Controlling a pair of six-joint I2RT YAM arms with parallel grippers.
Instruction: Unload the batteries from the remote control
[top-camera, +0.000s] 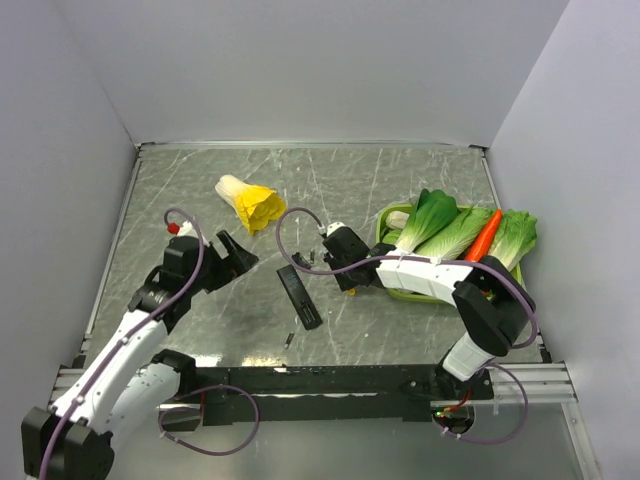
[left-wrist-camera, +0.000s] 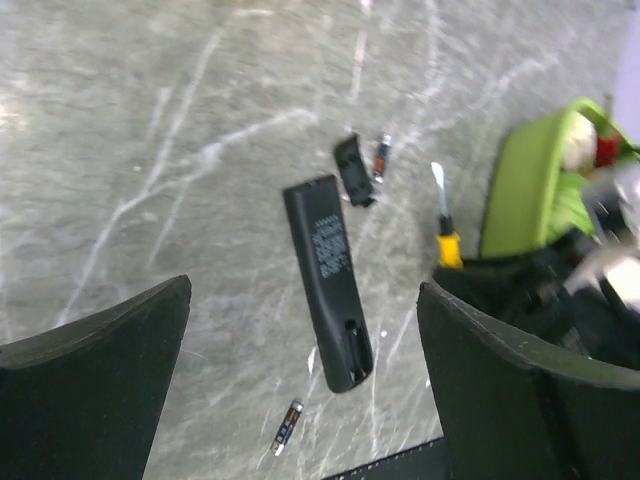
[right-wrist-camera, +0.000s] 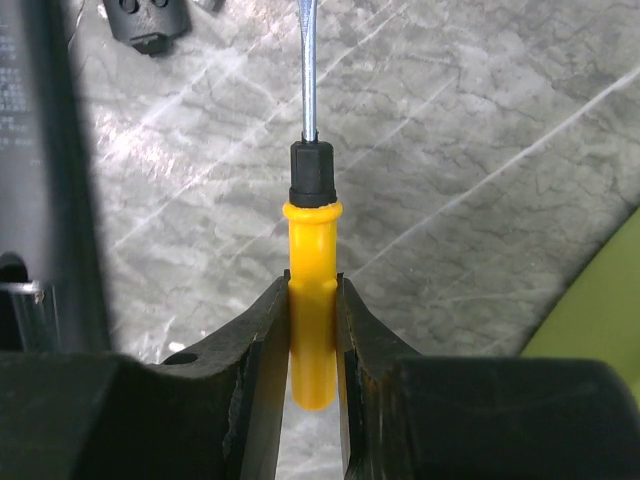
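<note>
right gripper (right-wrist-camera: 311, 300): clamped on the yellow handle of the screwdriver (right-wrist-camera: 310, 235), blade pointing out over the table
left gripper (top-camera: 238, 252): fingers spread wide, holding nothing, raised off the table
remote (left-wrist-camera: 328, 280): flat on the table between the two grippers, back side up, battery bay looks uncovered and empty
remote long axis: roughly far-to-near with a slight diagonal, bay end toward the arm bases
far battery (left-wrist-camera: 382, 157): loose on the table, just beside the detached cover (left-wrist-camera: 352, 170), past the remote's far end
near battery (left-wrist-camera: 288, 425): loose on the table near the bay end
nearer arm: right is closer to the remote but busy; left is free, remote lies ahead of its fingers
task state: looks done, both cells out
writing: small white print on the remote, too blurred to read; no brand legible
</note>
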